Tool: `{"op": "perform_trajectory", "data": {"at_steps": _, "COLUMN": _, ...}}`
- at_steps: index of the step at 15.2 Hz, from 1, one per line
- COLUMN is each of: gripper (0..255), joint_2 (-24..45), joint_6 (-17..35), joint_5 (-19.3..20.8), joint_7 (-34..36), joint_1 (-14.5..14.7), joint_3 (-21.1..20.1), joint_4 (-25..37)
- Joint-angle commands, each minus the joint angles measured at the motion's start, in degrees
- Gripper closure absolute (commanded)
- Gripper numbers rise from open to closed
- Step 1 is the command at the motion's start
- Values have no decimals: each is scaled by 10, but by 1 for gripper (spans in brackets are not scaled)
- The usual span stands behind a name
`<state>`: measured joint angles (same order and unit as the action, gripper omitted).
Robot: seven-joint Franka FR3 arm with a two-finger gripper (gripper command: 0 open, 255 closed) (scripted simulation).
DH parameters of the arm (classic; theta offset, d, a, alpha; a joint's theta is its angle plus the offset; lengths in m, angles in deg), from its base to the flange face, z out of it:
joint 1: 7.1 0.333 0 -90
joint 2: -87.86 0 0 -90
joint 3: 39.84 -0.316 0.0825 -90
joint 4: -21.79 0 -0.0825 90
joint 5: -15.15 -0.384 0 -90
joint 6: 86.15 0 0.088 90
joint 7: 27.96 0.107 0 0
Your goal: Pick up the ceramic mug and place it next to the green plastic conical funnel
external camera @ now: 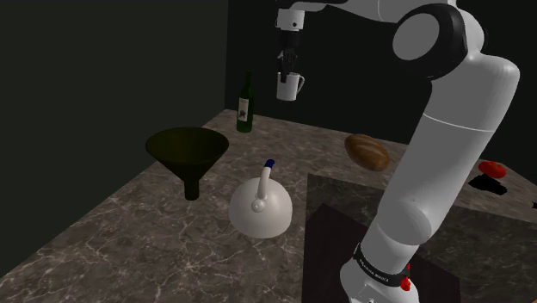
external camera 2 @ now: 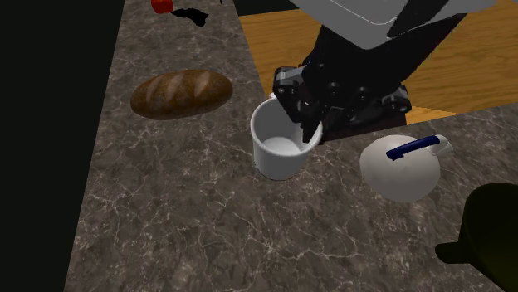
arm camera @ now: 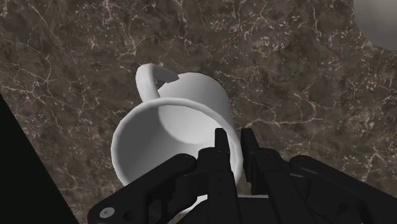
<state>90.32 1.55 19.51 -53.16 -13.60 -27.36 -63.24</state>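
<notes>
A white mug (external camera: 290,86) hangs high above the dark marble counter (external camera: 129,241), with my gripper (external camera: 288,62) shut on its rim. In the wrist view one finger sits inside the mug (arm camera: 184,121) and the other outside, so the gripper (arm camera: 232,149) clamps the wall about a quarter turn round from the handle. From the second exterior view the mug (external camera 2: 282,141) hangs upright under the black gripper (external camera 2: 303,124). The dark green funnel (external camera: 188,153) stands wide end up on the counter, down and to the shoulder view's left of the mug. Its edge (external camera 2: 490,236) shows at the second exterior view's lower right.
A white domed kettle (external camera: 260,207) with a blue-tipped handle sits beside the funnel; the kettle (external camera 2: 401,166) lies near the mug's drop line. A bread loaf (external camera: 367,151), a green bottle (external camera: 245,105) and a red object (external camera: 492,169) stand further back.
</notes>
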Motion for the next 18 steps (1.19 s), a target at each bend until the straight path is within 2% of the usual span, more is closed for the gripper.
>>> {"op": "perform_trajectory", "data": {"at_steps": 1, "gripper": 255, "joint_2": -11, "joint_6": 2, "joint_5": 3, "joint_7": 29, "joint_1": 15, "joint_3": -13, "joint_4": -15}}
{"op": "perform_trajectory", "data": {"at_steps": 8, "gripper": 255, "joint_2": -18, "joint_6": -7, "joint_5": 4, "joint_7": 125, "joint_1": 64, "joint_3": -61, "joint_4": -21}}
{"op": "perform_trajectory", "data": {"at_steps": 15, "gripper": 255, "joint_2": 5, "joint_6": -23, "joint_5": 2, "joint_7": 219, "joint_1": 113, "joint_3": -107, "joint_4": 10}}
{"op": "perform_trajectory", "data": {"at_steps": 18, "gripper": 255, "joint_2": -2, "joint_6": 3, "joint_5": 2, "joint_7": 221, "joint_1": 113, "joint_3": -107, "joint_4": -23}}
